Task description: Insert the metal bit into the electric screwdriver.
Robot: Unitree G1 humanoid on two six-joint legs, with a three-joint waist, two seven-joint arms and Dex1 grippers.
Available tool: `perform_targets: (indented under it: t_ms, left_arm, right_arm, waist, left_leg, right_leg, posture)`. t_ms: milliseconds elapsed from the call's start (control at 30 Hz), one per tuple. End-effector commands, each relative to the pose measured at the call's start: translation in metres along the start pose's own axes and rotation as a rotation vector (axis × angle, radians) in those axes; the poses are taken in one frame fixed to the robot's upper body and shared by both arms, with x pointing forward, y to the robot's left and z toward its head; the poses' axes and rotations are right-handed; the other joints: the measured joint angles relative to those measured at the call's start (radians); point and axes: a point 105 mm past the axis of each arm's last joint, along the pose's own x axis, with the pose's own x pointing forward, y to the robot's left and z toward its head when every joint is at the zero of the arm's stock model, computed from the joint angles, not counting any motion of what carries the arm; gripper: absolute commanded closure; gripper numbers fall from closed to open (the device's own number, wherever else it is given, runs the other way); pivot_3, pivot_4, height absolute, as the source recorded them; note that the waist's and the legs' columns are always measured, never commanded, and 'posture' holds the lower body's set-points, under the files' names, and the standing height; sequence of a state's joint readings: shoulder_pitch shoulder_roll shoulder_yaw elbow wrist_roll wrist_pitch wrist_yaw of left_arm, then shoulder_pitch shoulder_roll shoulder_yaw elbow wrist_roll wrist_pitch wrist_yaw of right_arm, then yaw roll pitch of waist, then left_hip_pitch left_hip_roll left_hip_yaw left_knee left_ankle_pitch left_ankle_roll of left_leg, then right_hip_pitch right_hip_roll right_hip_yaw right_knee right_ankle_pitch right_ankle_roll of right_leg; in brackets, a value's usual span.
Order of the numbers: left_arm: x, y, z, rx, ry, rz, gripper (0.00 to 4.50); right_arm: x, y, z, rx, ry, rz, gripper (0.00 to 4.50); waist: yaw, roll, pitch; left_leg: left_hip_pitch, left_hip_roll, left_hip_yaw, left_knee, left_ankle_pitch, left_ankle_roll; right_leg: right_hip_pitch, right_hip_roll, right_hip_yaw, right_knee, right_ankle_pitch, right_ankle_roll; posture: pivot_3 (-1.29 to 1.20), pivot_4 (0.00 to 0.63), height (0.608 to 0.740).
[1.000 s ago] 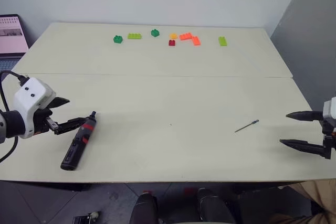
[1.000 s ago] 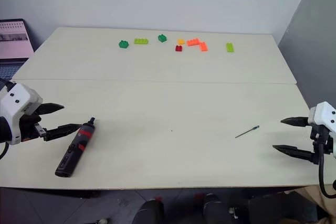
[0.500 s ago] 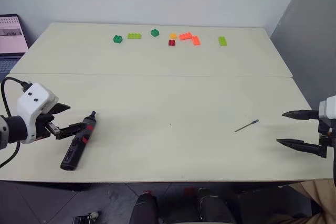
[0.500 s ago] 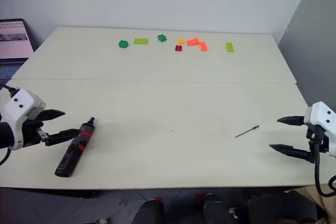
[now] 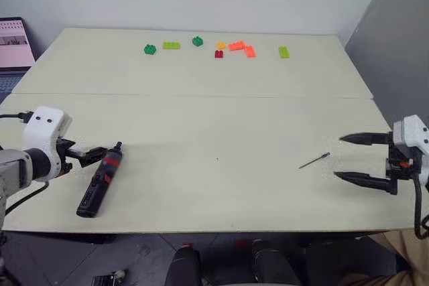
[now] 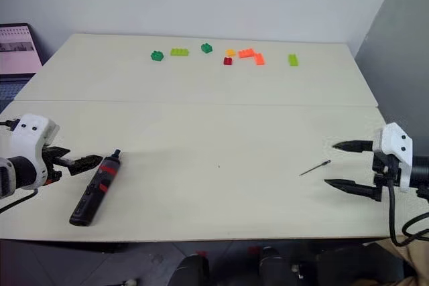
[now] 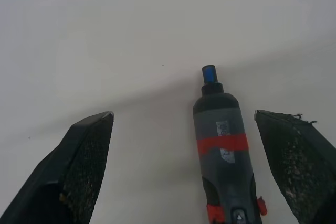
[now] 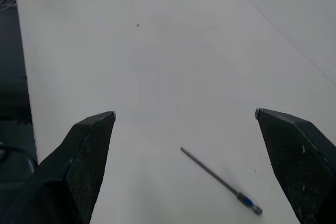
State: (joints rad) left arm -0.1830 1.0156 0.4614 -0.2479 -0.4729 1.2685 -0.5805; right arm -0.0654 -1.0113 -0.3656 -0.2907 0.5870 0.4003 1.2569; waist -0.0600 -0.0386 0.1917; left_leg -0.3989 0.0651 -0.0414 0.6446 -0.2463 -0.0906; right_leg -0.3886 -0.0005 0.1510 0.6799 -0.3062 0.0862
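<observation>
The electric screwdriver (image 5: 98, 180), black with red accents, lies on the pale table (image 5: 214, 118) near the front left, its narrow tip pointing away from me. My left gripper (image 5: 92, 153) hovers open just left of its tip end. In the left wrist view the screwdriver (image 7: 223, 150) shows between the spread fingers (image 7: 86, 150), apart from both. The metal bit (image 5: 314, 161), a thin grey rod, lies at the right. My right gripper (image 5: 338, 157) is open just right of it, fingers pointing at it. The right wrist view has the bit (image 8: 220, 181) between the fingers, untouched.
Several toy bricks, green (image 5: 150, 49), orange (image 5: 236, 46), red (image 5: 219, 54) and lime (image 5: 284, 52), line the table's far side. A laptop (image 5: 13, 45) stands off the far left corner. A grey wall (image 5: 395, 38) rises beyond the table's right edge.
My right gripper has moved left, closer to the bit. My left gripper has rolled and tipped downward beside the screwdriver's tip. Screwdriver and bit lie where they were.
</observation>
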Motion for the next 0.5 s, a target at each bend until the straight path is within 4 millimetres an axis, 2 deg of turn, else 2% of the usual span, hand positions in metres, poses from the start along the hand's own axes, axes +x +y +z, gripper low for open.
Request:
perform_targets:
  t_ms: [33, 133, 233, 500]
  left_arm:
    - [-0.002, 0.003, 0.002, 0.008, 0.045, 0.010, 0.02]
    - [0.003, 0.001, 0.001, -0.009, 0.076, -0.014, 0.02]
    - [0.007, 0.001, 0.000, -0.034, 0.090, -0.024, 0.02]
    - [0.014, -0.001, -0.001, -0.073, 0.125, -0.041, 0.02]
  right_arm:
    - [0.007, 0.001, 0.030, -0.080, -0.116, 0.034, 0.00]
    - [0.009, -0.001, 0.054, -0.107, -0.236, 0.053, 0.00]
    - [0.008, -0.004, 0.069, -0.115, -0.302, 0.072, 0.00]
    - [0.008, 0.003, 0.077, -0.130, -0.305, 0.167, 0.00]
  waist:
    - [0.000, 0.000, 0.000]
    - [0.000, 0.000, 0.000]
    - [0.000, 0.000, 0.000]
    - [0.002, 0.000, 0.000]
  left_leg:
    - [0.000, 0.000, 0.000, 0.000, 0.000, 0.000]
    - [0.000, 0.000, 0.000, 0.000, 0.000, 0.000]
    - [-0.001, 0.000, -0.001, 0.000, 0.000, 0.000]
    - [-0.002, 0.000, -0.005, 0.000, 0.000, 0.000]
  right_leg:
    - [0.000, 0.000, 0.000, 0.000, 0.000, 0.000]
    - [0.000, 0.000, -0.001, 0.000, 0.001, -0.001]
    - [0.000, 0.000, -0.002, 0.000, 0.001, -0.002]
    - [0.000, 0.000, -0.005, 0.000, 0.002, -0.004]
  posture:
    - [0.00, 0.150, 0.740]
    - [0.00, 0.150, 0.740]
    - [0.00, 0.150, 0.740]
    - [0.00, 0.150, 0.740]
